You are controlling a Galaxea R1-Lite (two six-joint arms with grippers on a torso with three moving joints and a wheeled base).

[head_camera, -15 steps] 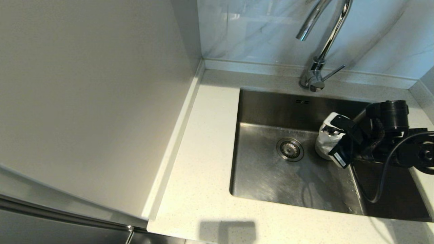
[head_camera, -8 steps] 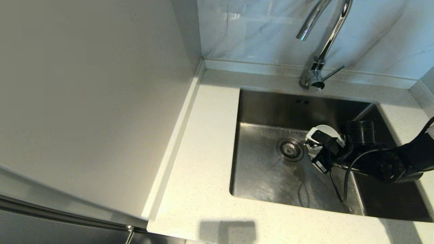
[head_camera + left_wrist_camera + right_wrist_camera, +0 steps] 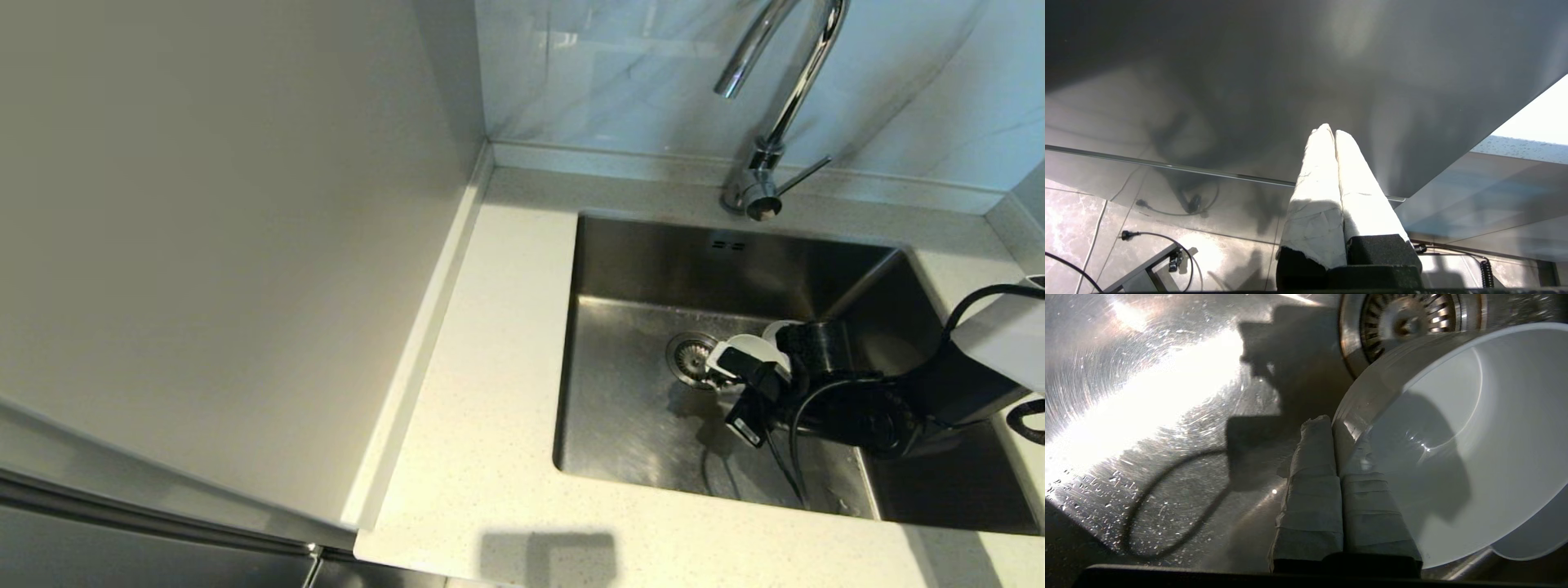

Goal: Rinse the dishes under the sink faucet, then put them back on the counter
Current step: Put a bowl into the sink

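Note:
A white bowl (image 3: 737,346) hangs tilted low in the sink (image 3: 637,425), right beside the drain strainer (image 3: 690,357). My right gripper (image 3: 725,374) is shut on the bowl's rim. In the right wrist view one taped finger lies outside the bowl's wall (image 3: 1453,437) and the other inside it, with the gripper (image 3: 1332,425) just short of the strainer (image 3: 1408,322). The faucet (image 3: 775,106) stands behind the sink, its spout above the basin's back part. My left gripper (image 3: 1331,131) is shut on nothing, parked below the counter (image 3: 490,367).
A pale curved edge (image 3: 1527,543) shows just past the held bowl. The sink floor (image 3: 1147,416) is wet with droplets. A beige wall panel (image 3: 229,245) borders the counter on the left. The faucet lever (image 3: 804,173) points right.
My right arm has carried the bowl down and to the left, from the sink's right side to low beside the drain. The grip has stayed shut.

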